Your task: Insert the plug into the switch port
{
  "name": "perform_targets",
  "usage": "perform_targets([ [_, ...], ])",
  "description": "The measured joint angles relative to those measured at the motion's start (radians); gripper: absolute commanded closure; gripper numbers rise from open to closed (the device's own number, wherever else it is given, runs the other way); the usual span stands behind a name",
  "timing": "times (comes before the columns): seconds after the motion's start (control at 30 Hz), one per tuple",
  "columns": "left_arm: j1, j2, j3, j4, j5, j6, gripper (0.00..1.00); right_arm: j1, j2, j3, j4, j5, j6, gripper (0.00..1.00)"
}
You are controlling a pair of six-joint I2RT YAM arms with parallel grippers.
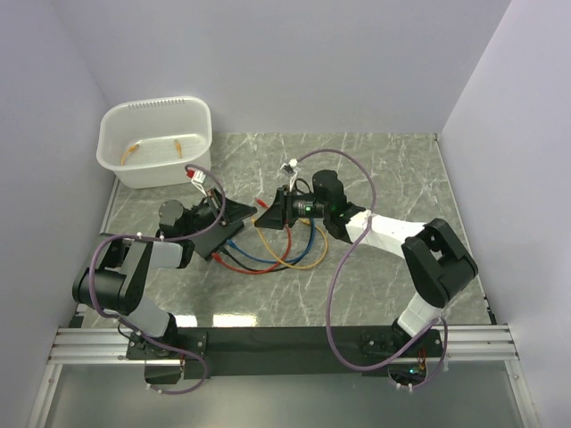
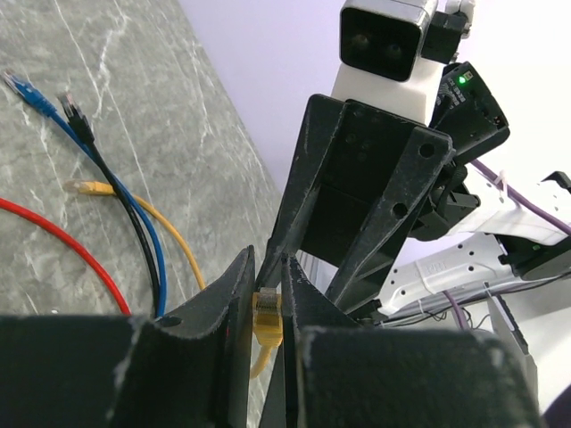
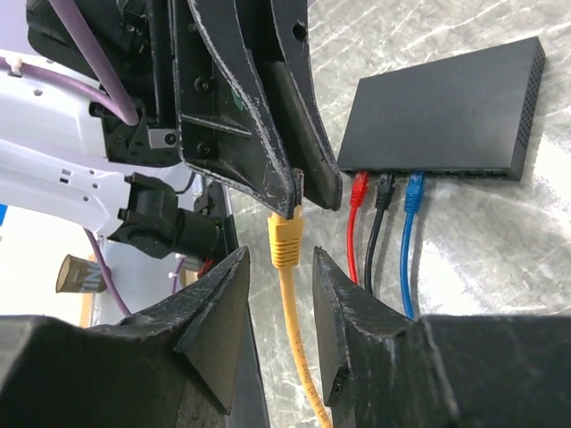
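My left gripper [image 2: 268, 267] is shut on the clear tip of a yellow plug [image 2: 267, 314], held above the table. In the right wrist view the plug's yellow boot [image 3: 286, 241] hangs from the left fingers [image 3: 268, 134]. My right gripper [image 3: 279, 260] is open, one jaw on each side of the boot, not touching it. The black switch [image 3: 446, 111] lies flat beyond, with red [image 3: 359, 189], black [image 3: 384, 187] and blue [image 3: 414, 189] plugs in its near edge. In the top view the two grippers [image 1: 241, 214] [image 1: 272, 212] meet tip to tip beside the switch [image 1: 210, 241].
A white tub [image 1: 156, 143] stands at the back left. Red, blue, black and yellow cables [image 1: 285, 259] loop on the marble table between the arms. Loose blue, black and yellow plug ends [image 2: 53, 98] lie on the table in the left wrist view.
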Motion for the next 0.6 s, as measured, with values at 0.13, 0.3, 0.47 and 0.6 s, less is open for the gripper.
perform_targets([
  [0.13,-0.002,0.001,0.000,0.000,0.005,-0.011,1.00,0.005,0.001,0.001,-0.001,0.001,0.000,0.59],
  [0.3,-0.006,0.015,-0.003,0.003,0.010,-0.027,0.99,0.010,0.005,0.009,-0.001,0.001,0.000,0.63],
  [0.47,-0.007,0.015,-0.004,0.003,0.010,-0.029,1.00,0.013,0.023,0.015,-0.002,0.001,-0.001,0.64],
  [0.6,-0.007,0.015,-0.004,0.003,0.010,-0.028,1.00,0.013,0.028,0.014,-0.008,0.003,-0.007,0.64],
])
